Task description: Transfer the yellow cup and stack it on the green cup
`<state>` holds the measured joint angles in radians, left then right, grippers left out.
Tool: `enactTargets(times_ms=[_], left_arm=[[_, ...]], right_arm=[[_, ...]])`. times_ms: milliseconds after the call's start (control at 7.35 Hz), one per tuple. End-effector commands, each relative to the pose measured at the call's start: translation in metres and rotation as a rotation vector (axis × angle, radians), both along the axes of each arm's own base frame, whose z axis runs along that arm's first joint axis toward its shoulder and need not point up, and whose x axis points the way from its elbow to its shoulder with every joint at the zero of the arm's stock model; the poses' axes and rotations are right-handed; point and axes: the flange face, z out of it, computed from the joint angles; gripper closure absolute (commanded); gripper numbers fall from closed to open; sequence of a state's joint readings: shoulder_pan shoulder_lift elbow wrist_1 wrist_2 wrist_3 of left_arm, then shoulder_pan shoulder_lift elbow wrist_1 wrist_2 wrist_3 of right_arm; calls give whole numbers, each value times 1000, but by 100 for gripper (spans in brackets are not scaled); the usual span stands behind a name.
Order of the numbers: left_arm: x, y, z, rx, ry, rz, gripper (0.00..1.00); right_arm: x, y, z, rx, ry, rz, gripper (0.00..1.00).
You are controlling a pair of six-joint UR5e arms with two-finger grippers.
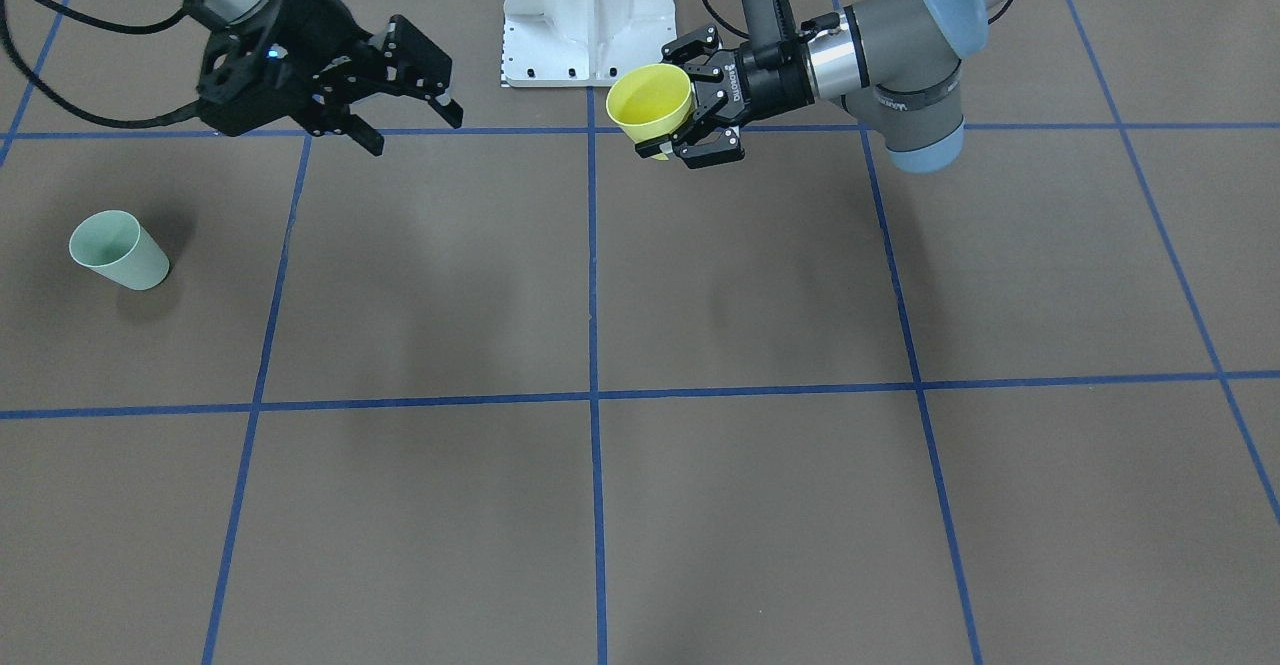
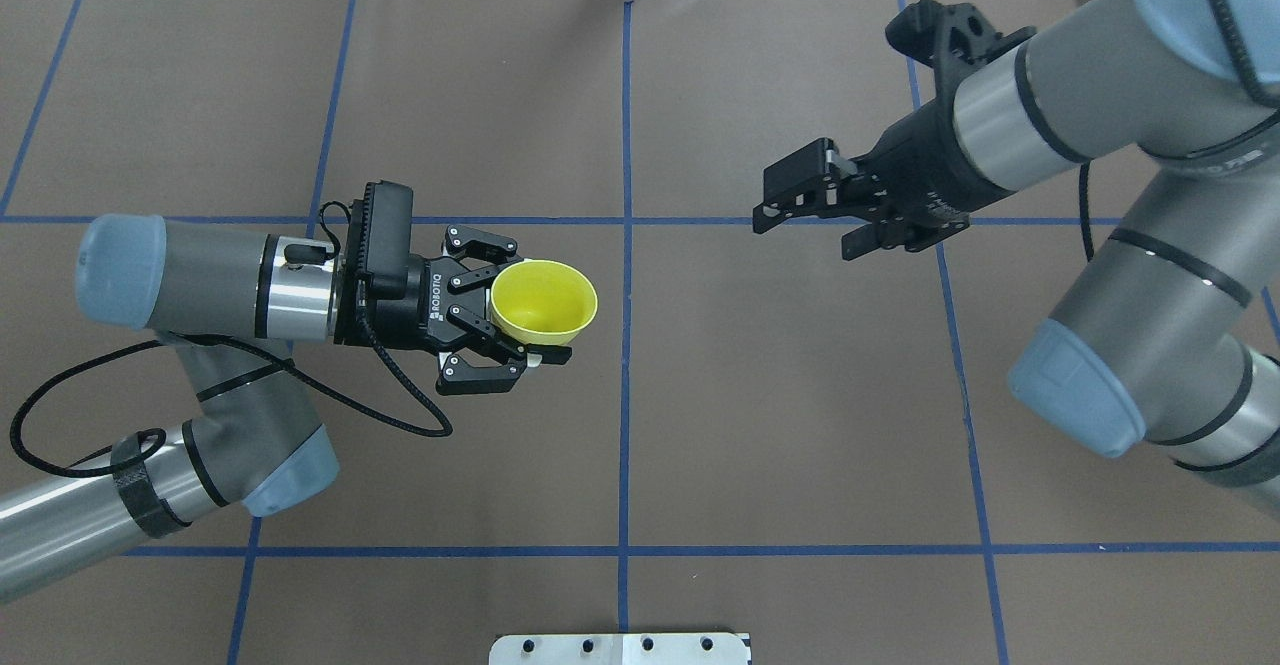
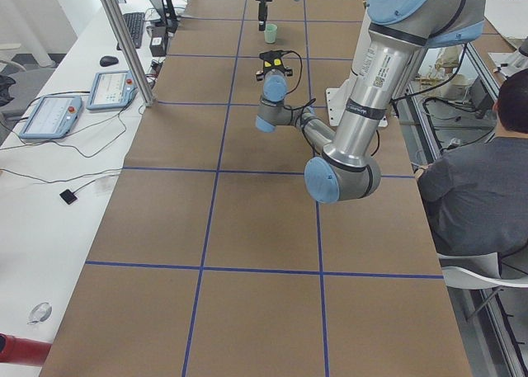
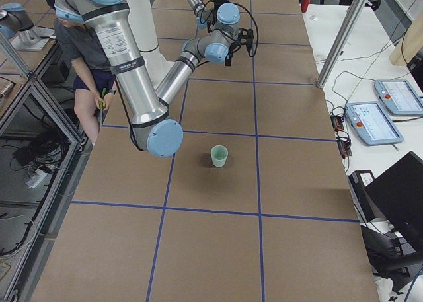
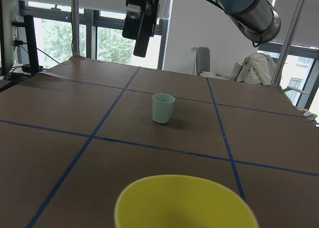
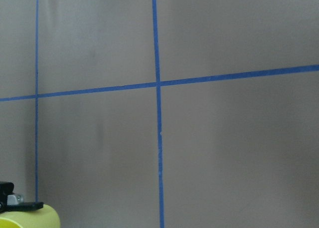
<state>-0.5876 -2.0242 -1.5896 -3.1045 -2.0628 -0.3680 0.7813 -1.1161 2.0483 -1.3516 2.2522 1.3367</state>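
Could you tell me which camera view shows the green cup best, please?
The exterior front-facing view: the green cup stands upright and unobstructed, with rim, inside and wall visible. The left wrist view shows it side-on, exterior right small, exterior left tiny; the overhead and right wrist views miss it.

Both arms were grey tubes with pale blue joint caps and brushed-silver wrist rings: the left arm (image 2: 200, 275) and the right arm (image 2: 1100, 115). A black cable (image 2: 425, 433) looped along the left one toward a black box camera (image 2: 388, 225). The left tool (image 2: 537, 299) was black, lettered ROBOTIQ in white, and the right tool (image 1: 416, 132) was black too. The base (image 1: 588, 15) was white, with dark screw holes along its edge.
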Motion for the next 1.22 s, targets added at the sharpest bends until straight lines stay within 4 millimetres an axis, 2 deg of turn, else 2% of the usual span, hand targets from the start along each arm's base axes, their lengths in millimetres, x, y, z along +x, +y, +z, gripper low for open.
enactTargets(times_ms=[0, 136, 408, 544, 680, 1088], left_arm=[[0, 0, -1, 2, 2, -3, 100], [0, -2, -1, -4, 4, -15, 100], [5, 0, 0, -14, 9, -28, 100], [7, 3, -1, -11, 11, -23, 100], [6, 4, -1, -4, 20, -22, 100], [0, 8, -3, 24, 57, -22, 100]], right_arm=[[-53, 27, -55, -54, 50, -15, 3], [-68, 36, -74, -49, 73, -19, 2], [-83, 52, -88, -26, 59, -39, 1], [-98, 59, -87, -14, 73, -35, 1], [-108, 55, -95, -13, 73, -37, 1], [-109, 55, -99, -8, 68, -46, 1]])
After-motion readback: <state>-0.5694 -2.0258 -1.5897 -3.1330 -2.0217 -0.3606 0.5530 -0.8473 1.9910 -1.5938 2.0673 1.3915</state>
